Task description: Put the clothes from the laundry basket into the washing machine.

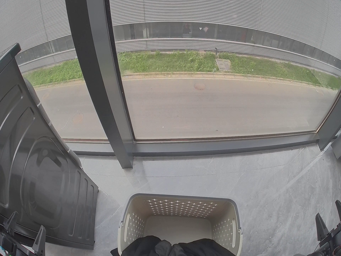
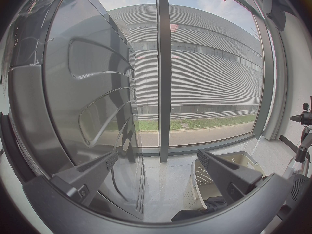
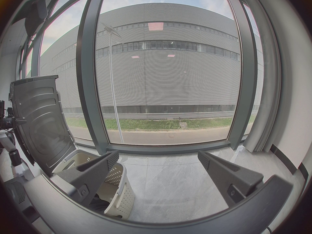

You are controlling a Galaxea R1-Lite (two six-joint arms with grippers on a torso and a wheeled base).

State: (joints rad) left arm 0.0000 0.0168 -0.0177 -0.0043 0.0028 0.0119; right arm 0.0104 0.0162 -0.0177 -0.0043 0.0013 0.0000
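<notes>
The cream laundry basket [image 1: 181, 197] stands on the floor straight ahead, with dark clothes [image 1: 177, 248] heaped at its near side. The washing machine's dark grey side panel stands to the left of the basket. My left gripper [image 1: 26, 228] is low at the left, in front of the side panel, open and empty. My right gripper [image 1: 330, 217] is low at the right, apart from the basket, open and empty. From the left gripper [image 2: 157, 155] I see the side panel, the basket [image 2: 198, 179] and the clothes [image 2: 208, 207]. The right gripper [image 3: 157, 155] faces the window, with the basket [image 3: 122, 186] off to one side.
A large window with a dark frame post [image 1: 103, 89] rises just behind the basket. Grey stone floor [image 1: 277, 196] lies open to the right of the basket. A white wall with a dark skirting [image 3: 286, 160] closes the right side.
</notes>
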